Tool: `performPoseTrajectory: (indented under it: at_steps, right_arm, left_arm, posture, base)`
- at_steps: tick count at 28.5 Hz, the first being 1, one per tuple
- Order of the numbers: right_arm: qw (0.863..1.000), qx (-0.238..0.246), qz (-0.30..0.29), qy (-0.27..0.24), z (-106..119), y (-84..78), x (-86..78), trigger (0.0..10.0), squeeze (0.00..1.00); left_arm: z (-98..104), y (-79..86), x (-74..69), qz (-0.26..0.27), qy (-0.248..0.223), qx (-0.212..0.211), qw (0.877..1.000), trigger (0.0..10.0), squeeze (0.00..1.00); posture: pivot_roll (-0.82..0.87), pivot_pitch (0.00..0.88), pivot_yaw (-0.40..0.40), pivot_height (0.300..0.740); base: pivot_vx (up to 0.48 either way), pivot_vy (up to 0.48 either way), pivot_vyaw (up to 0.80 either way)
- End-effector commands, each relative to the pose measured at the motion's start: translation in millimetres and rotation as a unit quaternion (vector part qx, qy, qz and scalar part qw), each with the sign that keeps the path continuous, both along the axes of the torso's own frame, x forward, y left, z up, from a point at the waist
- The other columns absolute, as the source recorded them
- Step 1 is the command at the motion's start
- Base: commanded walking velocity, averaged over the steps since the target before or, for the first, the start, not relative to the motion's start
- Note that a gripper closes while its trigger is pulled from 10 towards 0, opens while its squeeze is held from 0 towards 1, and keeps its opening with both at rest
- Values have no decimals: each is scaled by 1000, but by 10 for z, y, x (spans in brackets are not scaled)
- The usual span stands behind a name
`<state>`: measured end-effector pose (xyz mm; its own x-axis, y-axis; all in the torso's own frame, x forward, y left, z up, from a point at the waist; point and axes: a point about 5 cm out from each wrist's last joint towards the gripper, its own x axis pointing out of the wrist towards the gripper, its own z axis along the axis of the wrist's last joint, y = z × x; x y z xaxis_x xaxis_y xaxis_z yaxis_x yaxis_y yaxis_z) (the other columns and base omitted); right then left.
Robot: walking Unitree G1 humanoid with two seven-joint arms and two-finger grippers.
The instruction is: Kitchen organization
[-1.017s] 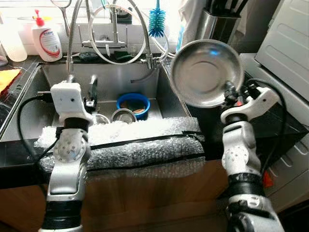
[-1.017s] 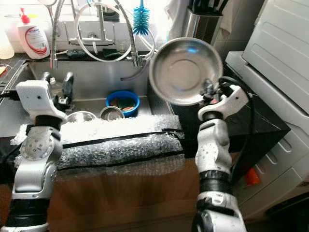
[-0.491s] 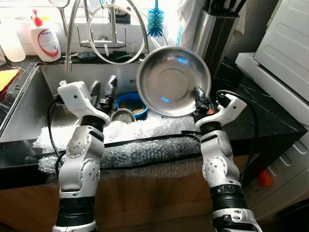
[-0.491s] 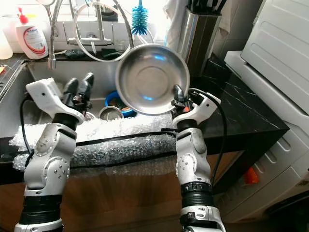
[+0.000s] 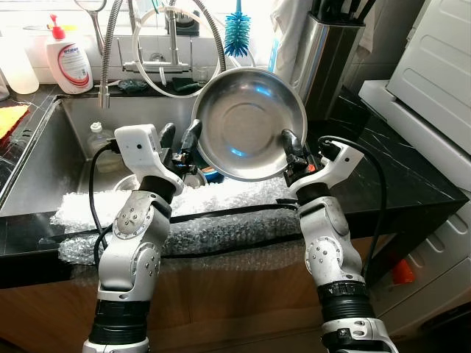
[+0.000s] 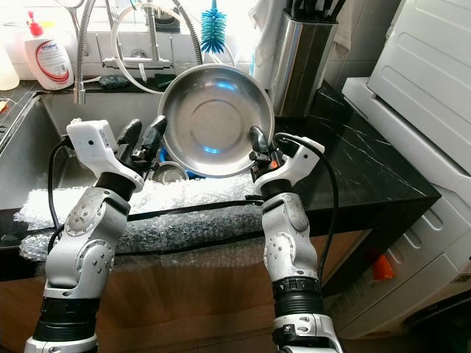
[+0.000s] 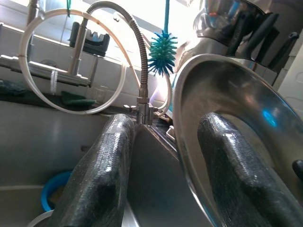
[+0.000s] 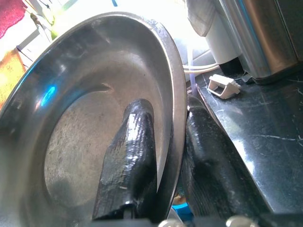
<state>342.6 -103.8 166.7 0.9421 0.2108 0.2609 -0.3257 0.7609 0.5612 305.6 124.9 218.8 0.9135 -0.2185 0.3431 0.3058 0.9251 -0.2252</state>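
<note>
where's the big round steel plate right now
The round stainless steel plate is held up on edge over the front of the sink, its rim pinched by the right gripper, with the left gripper open at its opposite rim.

Silver arms (image 5: 136, 235), black cables — black-fingered gripper (image 5: 289, 151)

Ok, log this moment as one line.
right claw: shut on steel bowl rim | left claw: open at opposite rim | above sink
</note>
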Motion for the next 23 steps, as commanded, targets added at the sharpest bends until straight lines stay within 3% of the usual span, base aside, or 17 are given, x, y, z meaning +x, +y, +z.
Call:
performPoseTrajectory:
  at_steps: [1, 10, 17, 20, 23]
  right_arm:
    - [1000, 0, 9, -12, 54, 28, -13, 10000, 0]
    - [999, 1, 27, -18, 78, 74, -21, 10000, 0]
    - [999, 2, 30, -18, 71, 69, -33, 10000, 0]
    - [999, 2, 32, -18, 73, 71, -32, 10000, 0]
    - [999, 5, 36, -23, 97, 81, -35, 10000, 0]
  left_arm:
    - [56, -55, -42, -11, -17, 13, 1000, 10000, 0]
    - [9, -162, -41, -21, -15, 59, 998, 10000, 0]
    - [62, -138, -9, 24, -39, 72, 996, 10000, 0]
    - [47, -170, -2, 18, -39, 79, 996, 9608, 0]
    - [6, -209, 14, 11, -32, 86, 996, 7882, 0]
  posture:
    - [25, 0, -100, 740]
    - [25, 0, -102, 740]
    - [23, 0, -105, 740]
    - [20, 0, -104, 740]
    - [19, 0, -103, 740]
  base:
    - [0, 0, 0]
    - [0, 0, 0]
    - [0, 0, 0]
    - [0, 0, 0]
    - [0, 0, 0]
